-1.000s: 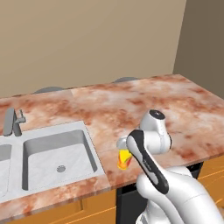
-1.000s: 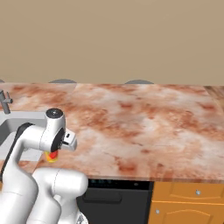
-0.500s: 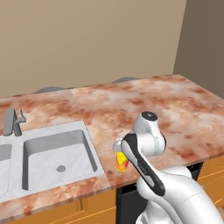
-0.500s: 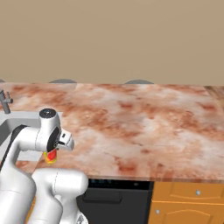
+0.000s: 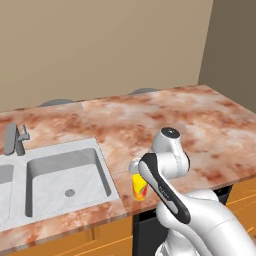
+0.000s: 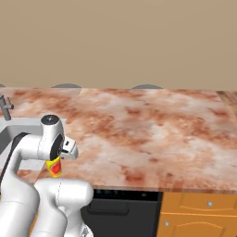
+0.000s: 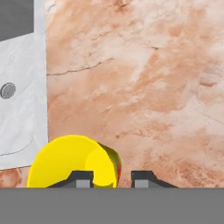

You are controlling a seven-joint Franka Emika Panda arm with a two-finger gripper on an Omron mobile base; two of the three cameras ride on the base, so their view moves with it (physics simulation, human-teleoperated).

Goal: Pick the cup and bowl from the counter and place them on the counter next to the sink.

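Marbled reddish-brown stone counter (image 5: 200,125): small yellow red-marked cup (image 5: 139,186) stands beside your grey-white sink (image 5: 65,175); gripper (image 7: 112,179) narrowly parted around its rim; no legible writing.

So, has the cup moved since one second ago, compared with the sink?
Yes, a little. In the left base view the cup now sits lower, toward the counter's front edge, beside the sink's right rim.

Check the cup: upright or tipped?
Upright: the cup stands on the counter beside the sink, base down in both base views.
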